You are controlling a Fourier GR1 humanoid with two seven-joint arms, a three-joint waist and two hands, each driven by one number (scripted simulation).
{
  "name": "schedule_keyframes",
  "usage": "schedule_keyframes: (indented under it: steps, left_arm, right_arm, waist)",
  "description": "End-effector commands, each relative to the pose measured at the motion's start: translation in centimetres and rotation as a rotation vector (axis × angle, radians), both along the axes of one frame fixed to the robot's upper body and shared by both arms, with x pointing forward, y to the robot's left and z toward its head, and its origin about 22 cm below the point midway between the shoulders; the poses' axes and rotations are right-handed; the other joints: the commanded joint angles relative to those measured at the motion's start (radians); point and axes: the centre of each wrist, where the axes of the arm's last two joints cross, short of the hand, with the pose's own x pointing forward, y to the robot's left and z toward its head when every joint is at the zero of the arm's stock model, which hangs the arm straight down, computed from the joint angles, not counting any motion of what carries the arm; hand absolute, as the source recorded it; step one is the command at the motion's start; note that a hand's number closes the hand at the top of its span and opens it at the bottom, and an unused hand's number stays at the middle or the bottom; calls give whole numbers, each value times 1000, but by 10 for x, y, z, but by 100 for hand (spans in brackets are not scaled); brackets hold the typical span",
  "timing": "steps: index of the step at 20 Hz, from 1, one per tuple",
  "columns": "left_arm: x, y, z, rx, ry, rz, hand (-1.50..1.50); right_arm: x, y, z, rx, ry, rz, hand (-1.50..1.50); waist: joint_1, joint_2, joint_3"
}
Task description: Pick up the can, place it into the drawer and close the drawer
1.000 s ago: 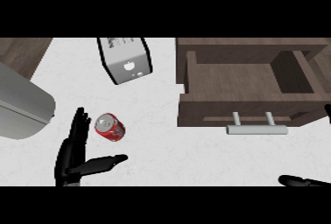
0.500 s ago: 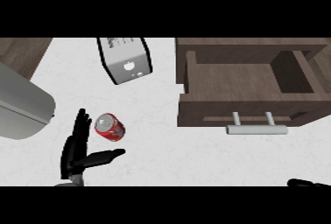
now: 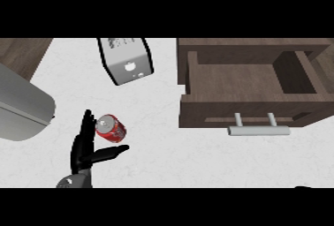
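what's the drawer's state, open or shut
Open: the drawer stands pulled out toward the robot, its wooden inside showing, with nothing visible in it.

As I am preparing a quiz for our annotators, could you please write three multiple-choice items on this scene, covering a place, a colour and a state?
1. Where is the can?
A. on a plate
B. on the counter beside the left hand
C. in a sink

2. What colour is the can?
A. red
B. green
C. blue

3. How is the drawer?
A. shut
B. pulled open
C. upside down

Answers:
1 B, it lies on the white counter just right of the left hand's straight fingers.
2 A, its side is red.
3 B, its bare inside shows behind the handle.
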Motion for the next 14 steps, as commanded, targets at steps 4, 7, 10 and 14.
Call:
schedule_keyframes:
  steps: [4, 7, 10, 14]
  left_arm:
    - [3, 25, -17, -5, -22, -4, -150]
    - [24, 22, -18, -24, -18, -32, -150]
    - [38, 33, -6, 1, -21, -40, -150]
    - [41, 3, -14, -47, -19, -171, -150]
  right_arm:
    - [14, 10, -3, 14, 2, 9, -150]
    - [14, 2, 4, 1, -10, 4, -150]
    - [10, -14, 17, -12, -13, 4, -150]
    - [17, 0, 17, -17, -13, 6, -150]
  waist:
    - [2, 0, 0]
    - [-1, 1, 0]
    - [-2, 1, 0]
    - [-1, 1, 0]
